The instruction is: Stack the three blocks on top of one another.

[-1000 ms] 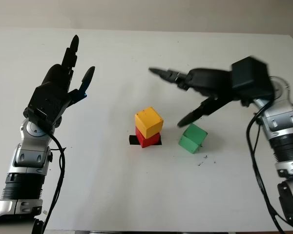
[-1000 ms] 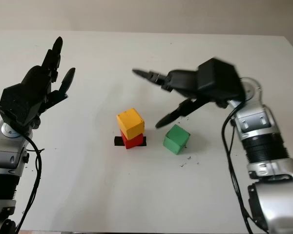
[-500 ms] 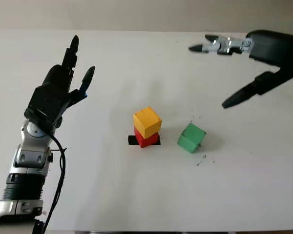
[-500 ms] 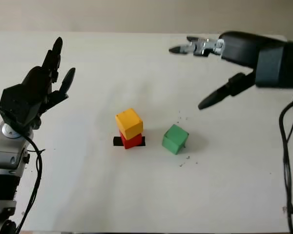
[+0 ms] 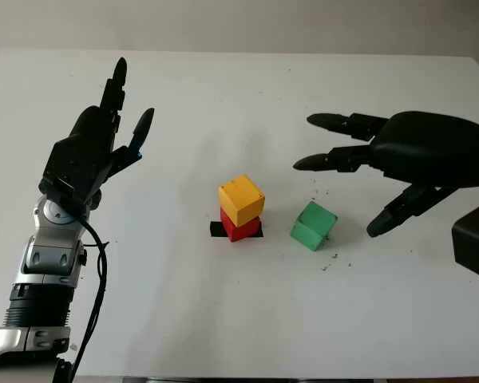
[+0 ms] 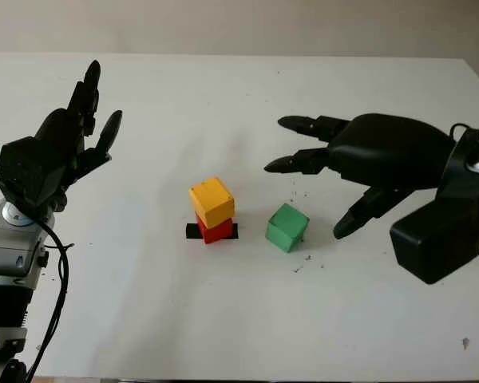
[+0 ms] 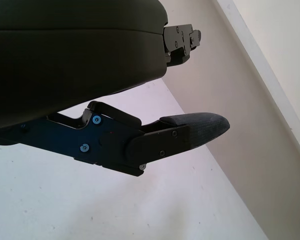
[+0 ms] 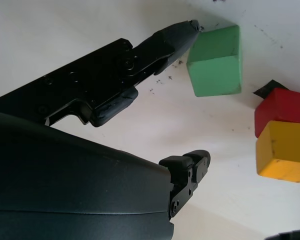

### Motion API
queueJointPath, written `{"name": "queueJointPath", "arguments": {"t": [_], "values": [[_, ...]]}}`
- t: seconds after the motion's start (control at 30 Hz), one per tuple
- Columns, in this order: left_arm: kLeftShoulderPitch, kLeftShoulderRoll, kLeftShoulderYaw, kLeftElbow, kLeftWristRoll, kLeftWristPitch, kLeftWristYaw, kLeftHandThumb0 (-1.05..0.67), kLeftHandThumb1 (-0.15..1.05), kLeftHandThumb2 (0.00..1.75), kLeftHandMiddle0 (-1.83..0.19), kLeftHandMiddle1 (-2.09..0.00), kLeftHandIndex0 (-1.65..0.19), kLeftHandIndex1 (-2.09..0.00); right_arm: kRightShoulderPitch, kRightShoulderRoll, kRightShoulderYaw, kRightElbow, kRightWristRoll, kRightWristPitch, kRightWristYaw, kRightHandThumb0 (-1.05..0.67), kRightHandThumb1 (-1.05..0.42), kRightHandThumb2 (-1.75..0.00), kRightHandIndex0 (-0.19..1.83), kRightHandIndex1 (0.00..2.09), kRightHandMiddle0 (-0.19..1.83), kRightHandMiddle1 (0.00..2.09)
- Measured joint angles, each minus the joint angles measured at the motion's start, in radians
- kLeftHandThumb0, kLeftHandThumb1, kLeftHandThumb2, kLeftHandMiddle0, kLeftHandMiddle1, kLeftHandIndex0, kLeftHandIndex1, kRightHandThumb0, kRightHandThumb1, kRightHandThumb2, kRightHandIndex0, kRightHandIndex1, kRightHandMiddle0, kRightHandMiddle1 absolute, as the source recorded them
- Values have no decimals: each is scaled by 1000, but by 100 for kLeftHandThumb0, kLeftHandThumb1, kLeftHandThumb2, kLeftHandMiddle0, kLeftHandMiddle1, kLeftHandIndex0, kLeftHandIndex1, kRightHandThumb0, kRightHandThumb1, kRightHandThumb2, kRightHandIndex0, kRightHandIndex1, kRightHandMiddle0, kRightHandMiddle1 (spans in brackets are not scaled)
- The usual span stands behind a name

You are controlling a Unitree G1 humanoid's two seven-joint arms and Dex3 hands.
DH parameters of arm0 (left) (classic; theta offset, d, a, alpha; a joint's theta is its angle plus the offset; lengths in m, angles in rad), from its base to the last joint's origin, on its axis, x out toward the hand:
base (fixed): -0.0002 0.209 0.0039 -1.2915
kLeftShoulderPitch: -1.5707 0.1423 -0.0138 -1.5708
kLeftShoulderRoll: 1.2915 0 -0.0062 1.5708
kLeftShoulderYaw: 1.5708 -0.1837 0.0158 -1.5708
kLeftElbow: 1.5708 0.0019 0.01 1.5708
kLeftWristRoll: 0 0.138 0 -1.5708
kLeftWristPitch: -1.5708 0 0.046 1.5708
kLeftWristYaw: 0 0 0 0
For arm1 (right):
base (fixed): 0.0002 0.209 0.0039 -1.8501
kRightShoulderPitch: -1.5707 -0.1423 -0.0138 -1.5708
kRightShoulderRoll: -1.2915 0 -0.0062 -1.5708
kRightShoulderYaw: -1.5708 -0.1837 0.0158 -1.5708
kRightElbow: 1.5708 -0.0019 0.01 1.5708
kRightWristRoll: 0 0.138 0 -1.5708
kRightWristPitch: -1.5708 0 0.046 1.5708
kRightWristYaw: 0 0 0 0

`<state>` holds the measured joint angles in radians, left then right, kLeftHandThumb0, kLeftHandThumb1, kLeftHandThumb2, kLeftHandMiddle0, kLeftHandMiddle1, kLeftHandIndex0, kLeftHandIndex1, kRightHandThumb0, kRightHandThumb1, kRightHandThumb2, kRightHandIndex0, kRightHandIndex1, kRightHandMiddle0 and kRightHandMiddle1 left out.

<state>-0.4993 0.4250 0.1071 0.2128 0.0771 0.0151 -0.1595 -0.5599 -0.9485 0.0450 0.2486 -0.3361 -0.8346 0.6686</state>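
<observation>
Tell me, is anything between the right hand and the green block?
Nothing visible. The right hand, open, is just right of the green block, with bare table between them. The yellow block already sits on the red block, left of the green block.

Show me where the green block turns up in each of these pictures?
Left eye view: green block, right of the yellow-on-red stack.
Right eye view: just right of that stack.
Right wrist view: beside a fingertip of the right robot hand.
Left wrist view: not there.

Right hand (image 5: 383,171) open, low at right; left hand (image 5: 92,148) open, raised.
</observation>
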Motion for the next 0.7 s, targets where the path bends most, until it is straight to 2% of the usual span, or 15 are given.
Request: {"name": "queueJointPath", "arguments": {"t": [0.23, 0.7], "values": [[0, 0, 0, -1, -5, 5, 1, -65, 105, 62, 17, -6, 17, -5, 8, 53, 47, 112, -70, -102, -141, -65, -78, -5, -2, 5, 42, 9], [4, 0, 0, -21, -3, 19, 3, -65, 105, 63, 18, -5, 16, -6, -10, 79, 118, 191, -151, -118, -235, -56, -81, -6, -1, 6, 49, 9]]}}
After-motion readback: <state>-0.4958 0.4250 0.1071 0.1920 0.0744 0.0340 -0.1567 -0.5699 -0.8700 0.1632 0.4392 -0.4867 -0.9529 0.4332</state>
